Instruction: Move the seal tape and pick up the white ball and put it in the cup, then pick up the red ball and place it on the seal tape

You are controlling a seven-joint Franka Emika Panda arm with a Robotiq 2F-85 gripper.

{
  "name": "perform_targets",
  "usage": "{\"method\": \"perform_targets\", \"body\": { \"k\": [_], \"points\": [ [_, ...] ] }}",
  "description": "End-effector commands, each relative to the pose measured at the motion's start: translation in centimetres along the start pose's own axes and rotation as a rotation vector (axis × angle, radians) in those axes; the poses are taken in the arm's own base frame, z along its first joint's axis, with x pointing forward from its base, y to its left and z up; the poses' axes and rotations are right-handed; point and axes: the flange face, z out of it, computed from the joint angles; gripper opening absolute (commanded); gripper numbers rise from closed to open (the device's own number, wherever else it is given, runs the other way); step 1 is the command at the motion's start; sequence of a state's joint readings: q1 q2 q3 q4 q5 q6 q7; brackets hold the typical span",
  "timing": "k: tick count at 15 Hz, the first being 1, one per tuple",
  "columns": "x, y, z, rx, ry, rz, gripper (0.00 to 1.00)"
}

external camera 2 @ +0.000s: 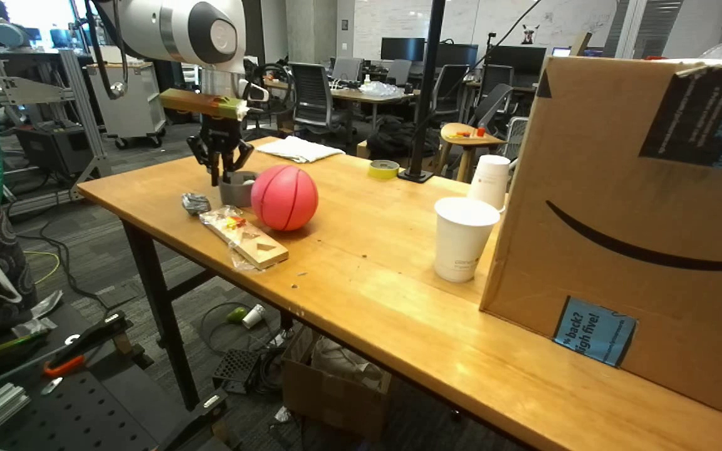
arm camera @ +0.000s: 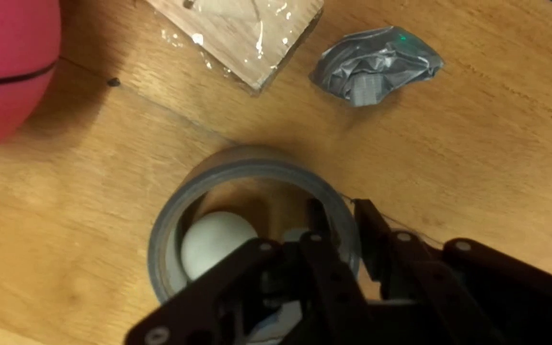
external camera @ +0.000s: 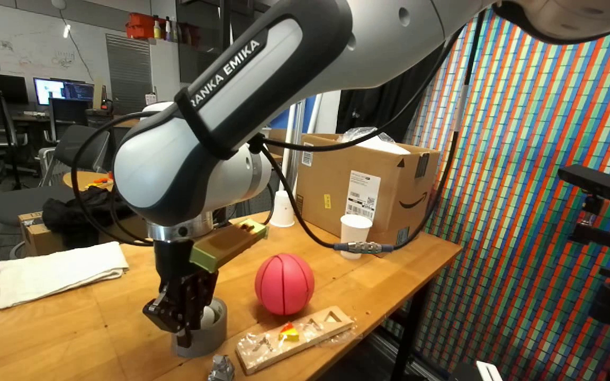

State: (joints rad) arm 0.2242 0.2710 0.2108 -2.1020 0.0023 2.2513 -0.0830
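Step in hand looks like the first: moving the seal tape (external camera: 211, 338). Jaws pinch one side of the ring's wall, one jaw inside the hole, one outside; roll appears to stand flat on the table (external camera: 82, 338). White ball (arm camera: 216, 242) is in the open centre, across from the jaws, part hidden in the wrist view. Red ball (external camera 2: 284, 197) beside the roll, gap between. Cup (external camera 2: 463, 244) upright near the cardboard box (external camera 2: 624, 213), well apart from the roll.

Next move probably calls for a straight lift, high enough to clear the white ball, then set-down aside — away from red ball, wooden strip (external camera: 297, 345) and silver lump (arm camera: 376, 64). Tilting or dragging would likely set the ball rolling. White ball to cup, red ball onto tape: not yet done.
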Motion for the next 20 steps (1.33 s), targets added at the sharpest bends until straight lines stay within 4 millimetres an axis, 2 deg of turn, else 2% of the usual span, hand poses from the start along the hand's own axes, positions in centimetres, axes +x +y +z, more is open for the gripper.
{"method": "perform_targets", "body": {
  "k": [1,2,3,7,10,14,17,20],
  "points": [
    [-0.3,0.1,-0.2,-0.010,0.021,0.013,0.01],
    [-0.4,0.2,-0.3,-0.010,0.024,0.017,0.00],
    [-0.4,0.2,-0.5,-0.011,0.027,0.019,0.04],
    [0.0,0.2,-1.5,-0.022,0.044,0.015,0.03],
    [0.5,-0.1,-2.9,-0.039,0.068,0.001,0.03],
    [1.3,-0.9,-5.9,-0.089,0.107,-0.040,0.03],
    [1.5,-2.5,-8.5,-0.140,0.142,-0.096,0.03],
    [1.5,-5.9,-10.3,-0.201,0.160,-0.191,0.03]
  ]
}}
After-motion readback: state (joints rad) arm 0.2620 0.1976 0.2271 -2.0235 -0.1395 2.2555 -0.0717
